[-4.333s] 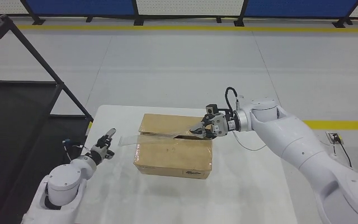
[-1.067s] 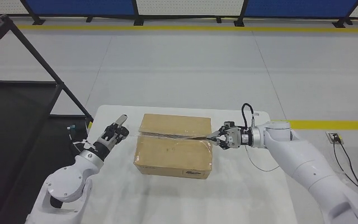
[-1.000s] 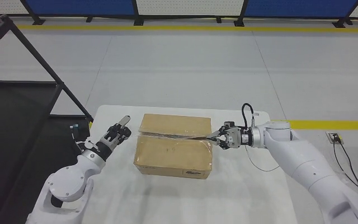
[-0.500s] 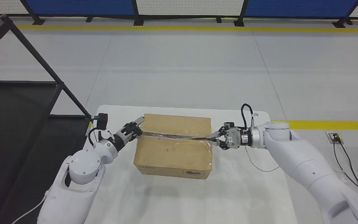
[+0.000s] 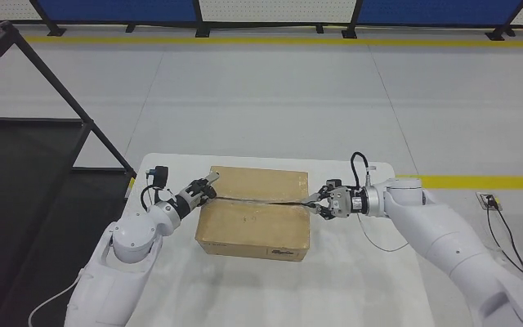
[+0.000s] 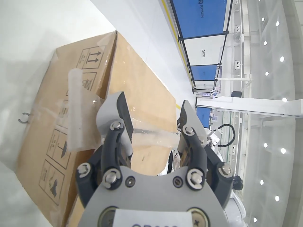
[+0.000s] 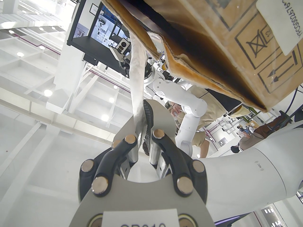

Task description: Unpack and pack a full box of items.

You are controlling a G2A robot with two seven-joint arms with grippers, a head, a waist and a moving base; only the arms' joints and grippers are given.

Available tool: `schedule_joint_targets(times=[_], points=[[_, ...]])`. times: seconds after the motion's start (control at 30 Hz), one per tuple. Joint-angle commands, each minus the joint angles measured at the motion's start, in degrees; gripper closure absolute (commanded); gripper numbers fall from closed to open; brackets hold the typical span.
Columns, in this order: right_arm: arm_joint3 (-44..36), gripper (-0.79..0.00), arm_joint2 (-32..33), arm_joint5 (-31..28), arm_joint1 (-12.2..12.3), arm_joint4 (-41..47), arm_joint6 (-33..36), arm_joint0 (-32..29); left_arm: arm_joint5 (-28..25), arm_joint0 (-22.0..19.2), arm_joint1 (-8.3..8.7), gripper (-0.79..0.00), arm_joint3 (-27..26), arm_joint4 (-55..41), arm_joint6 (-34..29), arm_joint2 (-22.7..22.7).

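A brown cardboard box (image 5: 253, 217) lies in the middle of the white table (image 5: 368, 278). A strip of clear tape (image 5: 261, 200), peeled from the top seam, stretches across the box. My right gripper (image 5: 315, 204) is at the box's right end, shut on that tape (image 7: 138, 83); the right wrist view has the gripper (image 7: 142, 119) just below the box's torn flap edge (image 7: 213, 24). At the box's left top edge my left gripper (image 5: 206, 186) stands open. In its wrist view the tape (image 6: 151, 135) runs between its fingers (image 6: 123, 112), and a loose tape end (image 6: 75, 109) hangs over the box's side (image 6: 59, 142).
A black frame (image 5: 49, 163) stands off the table's left side. A small metal clip (image 6: 23, 118) lies on the table beside the box. Bare table shows in front of the box and to its right.
My left arm has swung from the table's left part up to the box's left top edge. The right gripper, earlier over the box, has drawn the tape to the right end and now holds still.
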Motion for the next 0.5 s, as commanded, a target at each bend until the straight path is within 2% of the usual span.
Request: schedule_joint_targets(times=[0.0,0.23,0.3,0.37,0.47], points=[[0.1,0.000,-0.3,0.1,-0.1,0.2,-0.1,0.2,-0.1,0.0,-0.13,-0.453,0.3,-0.4,0.7,0.2],[0.9,0.000,-1.6,0.3,-0.4,0.4,-0.3,0.9,-0.5,0.4,-0.51,-0.416,0.4,-1.9,2.4,0.6],[1.3,-0.139,-1.8,0.2,-0.5,0.4,-0.2,1.1,-0.5,0.5,-0.57,-0.416,0.4,-2.1,2.7,0.7],[1.6,-0.237,-2.1,0.1,-0.5,0.5,-0.1,1.2,-0.5,0.7,-0.63,-0.409,0.4,-2.3,3.0,0.7],[2.1,-0.320,-2.3,-0.4,-0.5,0.7,0.4,1.1,-0.4,0.9,-0.70,-0.403,0.4,-2.5,3.2,0.7]])
